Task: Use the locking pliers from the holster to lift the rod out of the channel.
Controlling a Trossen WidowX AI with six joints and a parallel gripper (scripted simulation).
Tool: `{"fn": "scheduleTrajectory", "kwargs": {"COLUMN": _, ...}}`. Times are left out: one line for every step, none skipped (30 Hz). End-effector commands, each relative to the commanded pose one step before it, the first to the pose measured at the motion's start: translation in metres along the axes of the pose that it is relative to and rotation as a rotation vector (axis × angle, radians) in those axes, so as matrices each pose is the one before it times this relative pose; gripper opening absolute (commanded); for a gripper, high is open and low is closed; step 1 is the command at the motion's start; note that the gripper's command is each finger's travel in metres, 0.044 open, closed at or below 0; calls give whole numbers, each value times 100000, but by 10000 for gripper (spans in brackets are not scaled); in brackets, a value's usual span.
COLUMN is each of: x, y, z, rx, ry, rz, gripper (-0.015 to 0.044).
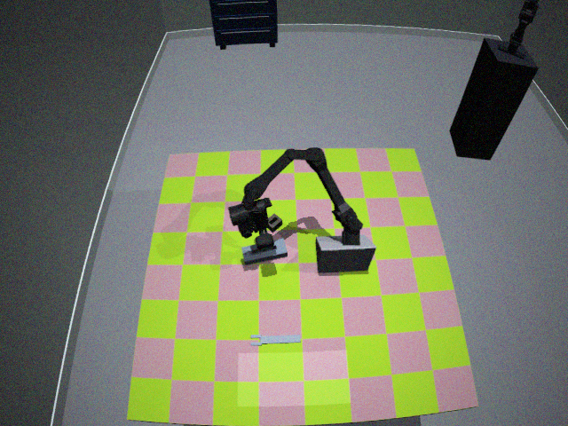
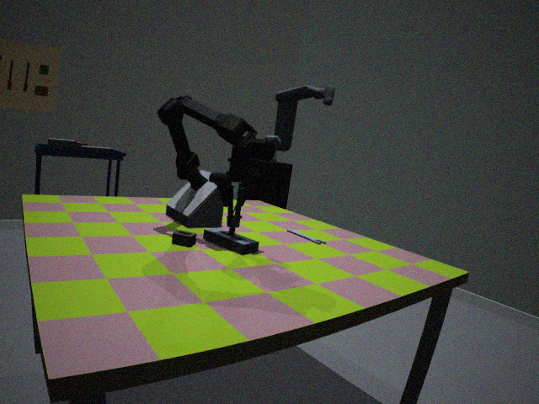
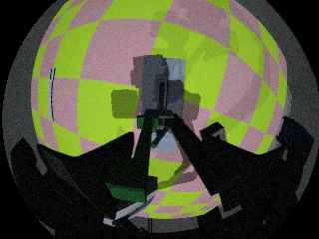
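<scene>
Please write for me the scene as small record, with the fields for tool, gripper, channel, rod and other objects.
tool: locking pliers, out of the holster, upright, jaws down
gripper: shut on the pliers' handles
channel: in grey block, under the pliers
rod: cannot be made out
other: flat forked piece, lying on checkered table

A checkered table is carrying a grooved block well inside its edges, and a small dark box is sitting near it.
</scene>
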State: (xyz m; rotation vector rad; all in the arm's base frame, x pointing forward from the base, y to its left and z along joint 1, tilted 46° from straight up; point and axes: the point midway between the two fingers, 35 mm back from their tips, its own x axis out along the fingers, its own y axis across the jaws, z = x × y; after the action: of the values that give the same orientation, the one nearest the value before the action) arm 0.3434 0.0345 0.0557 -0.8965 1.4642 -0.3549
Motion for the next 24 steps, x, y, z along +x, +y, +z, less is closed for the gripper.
{"fn": "scheduleTrajectory", "kwargs": {"x": 163, "y": 18, "z": -1, "rx": -482, "ry": -612, "rz": -313, "gripper": 316}}
{"fn": "scheduleTrajectory", "kwargs": {"x": 99, "y": -6, "z": -6, "rx": 1, "ry": 0, "rz": -4, "gripper": 316}}
{"fn": "scheduleTrajectory", "kwargs": {"x": 99, "y": -7, "z": -5, "rx": 1, "ry": 0, "rz": -4, "gripper": 316}}
{"fn": "scheduleTrajectory", "kwargs": {"x": 99, "y": -7, "z": -4, "rx": 1, "ry": 0, "rz": -4, "gripper": 316}}
{"fn": "scheduleTrajectory", "kwargs": {"x": 99, "y": -7, "z": -4, "rx": 1, "ry": 0, "rz": -4, "gripper": 316}}
{"fn": "scheduleTrajectory", "kwargs": {"x": 99, "y": -7, "z": -3, "rx": 1, "ry": 0, "rz": -4, "gripper": 316}}
{"fn": "scheduleTrajectory", "kwargs": {"x": 99, "y": -6, "z": -2, "rx": 1, "ry": 0, "rz": -4, "gripper": 316}}
{"fn": "scheduleTrajectory", "kwargs": {"x": 99, "y": -6, "z": -2, "rx": 1, "ry": 0, "rz": -4, "gripper": 316}}
{"fn": "scheduleTrajectory", "kwargs": {"x": 99, "y": -5, "z": -1, "rx": 1, "ry": 0, "rz": -4, "gripper": 316}}
{"fn": "scheduleTrajectory", "kwargs": {"x": 99, "y": -5, "z": -1, "rx": 1, "ry": 0, "rz": -4, "gripper": 316}}
{"fn": "scheduleTrajectory", "kwargs": {"x": 99, "y": -4, "z": -1, "rx": 1, "ry": 0, "rz": -4, "gripper": 316}}
{"fn": "scheduleTrajectory", "kwargs": {"x": 99, "y": -3, "z": 0, "rx": 1, "ry": 0, "rz": -4, "gripper": 316}}
{"fn": "scheduleTrajectory", "kwargs": {"x": 99, "y": -2, "z": 0, "rx": 1, "ry": 0, "rz": -4, "gripper": 316}}
{"fn": "scheduleTrajectory", "kwargs": {"x": 99, "y": -2, "z": 0, "rx": 1, "ry": 0, "rz": -4, "gripper": 316}}
{"fn": "scheduleTrajectory", "kwargs": {"x": 99, "y": -1, "z": 0, "rx": 1, "ry": 0, "rz": -4, "gripper": 316}}
{"fn": "scheduleTrajectory", "kwargs": {"x": 99, "y": 0, "z": 0, "rx": 1, "ry": 0, "rz": -4, "gripper": 316}}
{"fn": "scheduleTrajectory", "kwargs": {"x": 99, "y": 1, "z": 0, "rx": 1, "ry": 0, "rz": -4, "gripper": 316}}
{"fn": "scheduleTrajectory", "kwargs": {"x": 99, "y": 2, "z": 0, "rx": 1, "ry": 0, "rz": -4, "gripper": 316}}
{"fn": "scheduleTrajectory", "kwargs": {"x": 99, "y": 3, "z": 0, "rx": 1, "ry": 0, "rz": -4, "gripper": 316}}
{"fn": "scheduleTrajectory", "kwargs": {"x": 106, "y": 3, "z": 0, "rx": 1, "ry": 0, "rz": -4, "gripper": 316}}
{"fn": "scheduleTrajectory", "kwargs": {"x": 100, "y": 5, "z": -1, "rx": 0, "ry": 0, "rz": -4, "gripper": 316}}
{"fn": "scheduleTrajectory", "kwargs": {"x": 92, "y": 5, "z": -1, "rx": 0, "ry": 0, "rz": -4, "gripper": 316}}
{"fn": "scheduleTrajectory", "kwargs": {"x": 90, "y": 5, "z": -2, "rx": 0, "ry": 0, "rz": -4, "gripper": 316}}
{"fn": "scheduleTrajectory", "kwargs": {"x": 88, "y": 13, "z": -4, "rx": 0, "ry": 1, "rz": -4, "gripper": 316}}
